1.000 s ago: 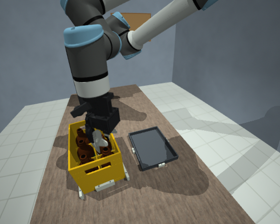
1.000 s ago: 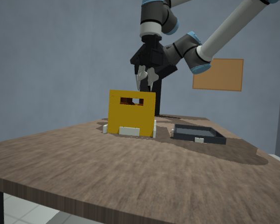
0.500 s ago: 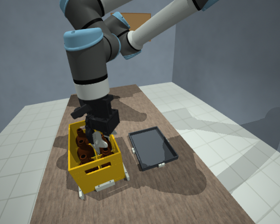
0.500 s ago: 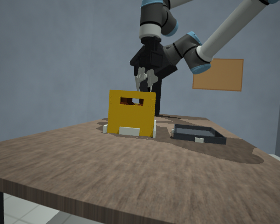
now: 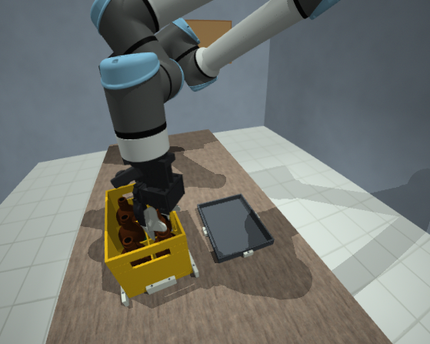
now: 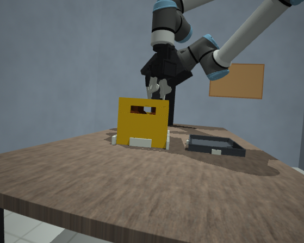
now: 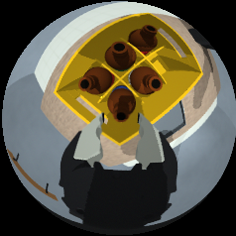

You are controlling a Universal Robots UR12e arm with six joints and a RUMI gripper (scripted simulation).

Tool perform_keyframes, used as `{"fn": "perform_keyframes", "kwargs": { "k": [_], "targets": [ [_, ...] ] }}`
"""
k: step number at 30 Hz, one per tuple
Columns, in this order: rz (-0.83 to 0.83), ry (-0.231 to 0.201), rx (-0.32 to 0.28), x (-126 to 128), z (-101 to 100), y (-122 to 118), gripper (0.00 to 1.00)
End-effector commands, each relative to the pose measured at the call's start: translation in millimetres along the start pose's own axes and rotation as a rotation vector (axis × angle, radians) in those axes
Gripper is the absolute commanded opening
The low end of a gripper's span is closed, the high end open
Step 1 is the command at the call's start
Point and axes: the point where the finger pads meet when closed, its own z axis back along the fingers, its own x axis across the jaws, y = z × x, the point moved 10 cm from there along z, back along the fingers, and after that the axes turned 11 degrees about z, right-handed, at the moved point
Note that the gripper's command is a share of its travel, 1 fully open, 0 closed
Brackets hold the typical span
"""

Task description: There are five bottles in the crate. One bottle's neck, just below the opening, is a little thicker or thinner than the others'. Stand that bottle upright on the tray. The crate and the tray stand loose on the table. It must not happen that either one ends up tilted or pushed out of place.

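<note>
A yellow crate [image 5: 147, 270] [image 6: 142, 125] [image 7: 171, 91] holds several brown bottles standing upright in its cells. My gripper [image 5: 155, 226] [image 6: 155, 95] [image 7: 121, 113] is open with nothing between its fingers. It hangs at the crate's rim, straight over the nearest bottle [image 7: 121, 101], whose mouth lies between the fingertips in the wrist view. Other bottles [image 5: 127, 240] [image 7: 94, 81] [image 7: 147, 80] stand in the neighbouring cells. The dark tray [image 5: 262, 245] [image 6: 234, 151] lies empty on the table to the right of the crate.
White stops [image 5: 160, 285] [image 6: 140, 142] sit at the crate's foot. The arm's forearm reaches over the table behind the crate. An orange board [image 6: 236, 81] hangs on the back wall.
</note>
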Motion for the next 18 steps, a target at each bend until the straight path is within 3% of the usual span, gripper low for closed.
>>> {"fn": "perform_keyframes", "kwargs": {
  "k": [1,18],
  "targets": [
    [0.002,0.002,-0.001,-1.3,-7.3,-1.4,0.38],
    [0.002,0.002,-0.001,-1.0,-17.2,-1.3,0.38]
  ]
}}
